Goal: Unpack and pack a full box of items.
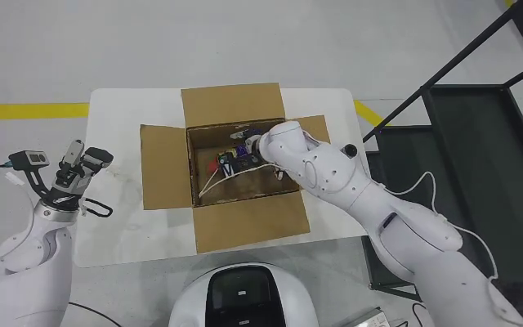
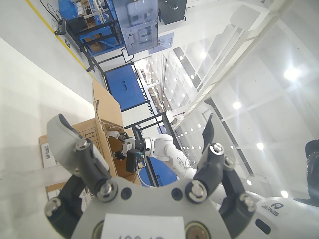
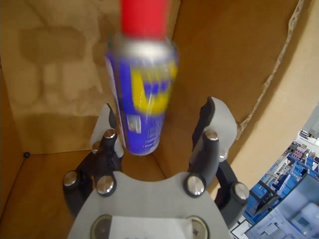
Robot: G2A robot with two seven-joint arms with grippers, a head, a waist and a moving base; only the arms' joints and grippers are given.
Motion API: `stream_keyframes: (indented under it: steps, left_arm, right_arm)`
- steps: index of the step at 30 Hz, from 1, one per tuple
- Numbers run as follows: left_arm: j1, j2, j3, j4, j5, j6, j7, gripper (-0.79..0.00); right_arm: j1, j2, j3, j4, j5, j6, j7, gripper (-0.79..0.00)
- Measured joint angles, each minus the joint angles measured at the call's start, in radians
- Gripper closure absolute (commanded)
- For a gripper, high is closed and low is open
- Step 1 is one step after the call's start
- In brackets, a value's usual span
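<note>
R gripper (image 3: 160, 108) was inside box (image 1: 245, 106), fingers spread wide, nothing clamped. Can (image 3: 143, 88) lay between them, nearer one finger. Best, I judged: centre on can mid-body, close evenly, lift clear of box walls. L gripper (image 2: 133, 125) agape, empty, well left of box.

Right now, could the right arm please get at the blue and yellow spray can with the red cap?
Probably yes: the right tool is inside the open brown cardboard box, its fingers spread either side of the blue and yellow spray can with the red cap, with nothing between.
</note>
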Motion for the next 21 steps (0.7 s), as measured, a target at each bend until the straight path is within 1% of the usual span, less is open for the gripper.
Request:
stream_keyframes:
  steps: [3,5,7,10,13,16,17,19,21]
  left_arm:
    - [0.000,0.000,0.000,0.000,0.000,0.000,0.000,-0.785]
    - [0.000,0.000,0.000,0.000,0.000,0.000,0.000,-0.785]
    - [0.000,0.000,0.000,0.000,0.000,0.000,0.000,-0.785]
    - [0.000,0.000,0.000,0.000,0.000,0.000,0.000,-0.785]
    - [0.000,0.000,0.000,0.000,0.000,0.000,0.000,-0.785]
    - [0.000,0.000,0.000,0.000,0.000,0.000,0.000,-0.785]
    - [0.000,0.000,0.000,0.000,0.000,0.000,0.000,-0.785]
    - [0.000,0.000,0.000,0.000,0.000,0.000,0.000,-0.785]
    - [0.000,0.000,0.000,0.000,0.000,0.000,0.000,-0.785]
  right_arm:
    - [-0.002,-0.001,0.012,-0.001,0.008,0.013,-0.048,-0.785]
    - [-0.017,0.007,0.037,-0.024,0.032,0.028,-0.109,-0.785]
    - [-0.039,0.022,0.067,-0.058,0.045,0.040,-0.174,-0.785]
    - [-0.100,0.061,0.135,-0.136,0.062,0.046,-0.300,-0.785]
    - [-0.196,0.116,0.235,-0.246,0.070,0.038,-0.423,-0.785]
    - [-0.296,0.159,0.337,-0.343,0.096,0.038,-0.496,-0.785]
    - [-0.344,0.177,0.384,-0.386,0.117,0.037,-0.516,-0.785]
    - [-0.415,0.199,0.456,-0.445,0.156,0.023,-0.531,-0.785]
    - [-0.492,0.222,0.534,-0.510,0.181,0.009,-0.508,-0.785]
